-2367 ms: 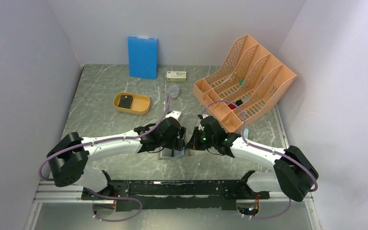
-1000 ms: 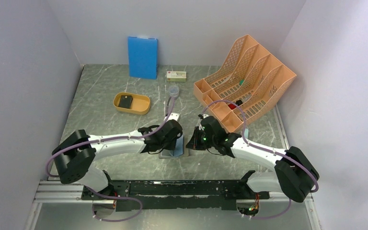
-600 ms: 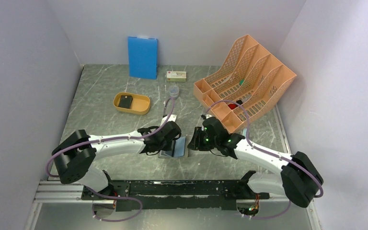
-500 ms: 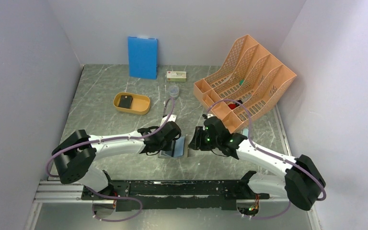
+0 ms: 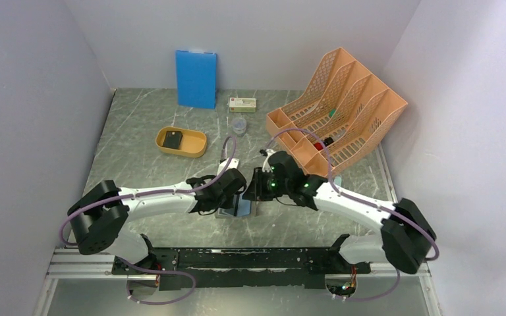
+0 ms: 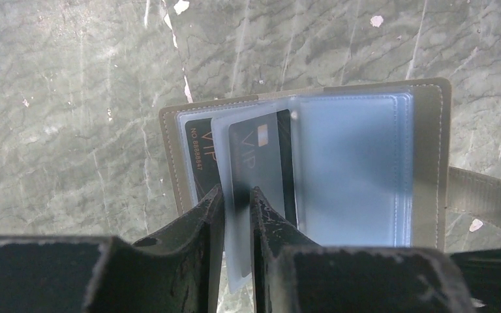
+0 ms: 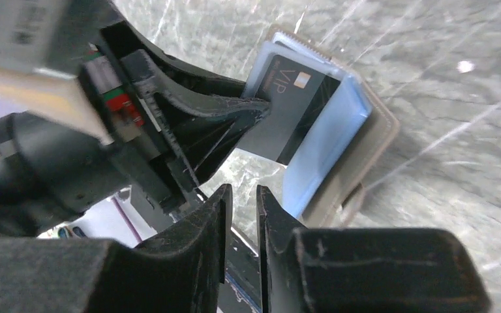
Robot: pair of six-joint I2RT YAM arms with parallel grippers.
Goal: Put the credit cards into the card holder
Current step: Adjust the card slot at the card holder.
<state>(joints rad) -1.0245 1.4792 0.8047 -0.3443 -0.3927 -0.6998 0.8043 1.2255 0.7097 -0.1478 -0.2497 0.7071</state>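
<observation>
The grey card holder (image 6: pixel 441 163) lies open on the table, pale blue pockets up, and shows in the top view (image 5: pixel 240 209) between both wrists. A black VIP credit card (image 6: pixel 264 153) sits in a clear pocket leaf. A second black card (image 6: pixel 199 163) lies in the pocket beneath, at the left. My left gripper (image 6: pixel 237 193) is slightly open around the near edge of that clear leaf. My right gripper (image 7: pixel 243 192) hovers just right of the holder (image 7: pixel 372 150), jaws slightly apart with nothing between them. The VIP card (image 7: pixel 293 104) shows there too.
A mustard tray (image 5: pixel 197 147) holding a dark card (image 5: pixel 172 139) sits at mid left. A blue board (image 5: pixel 196 78) leans on the back wall, near a small box (image 5: pixel 242 103) and clear cup (image 5: pixel 238 125). An orange file organiser (image 5: pixel 336 108) fills the back right.
My right gripper has moved left and up. Its arm has swung inward. The left arm has hardly shifted, still low over the holder.
</observation>
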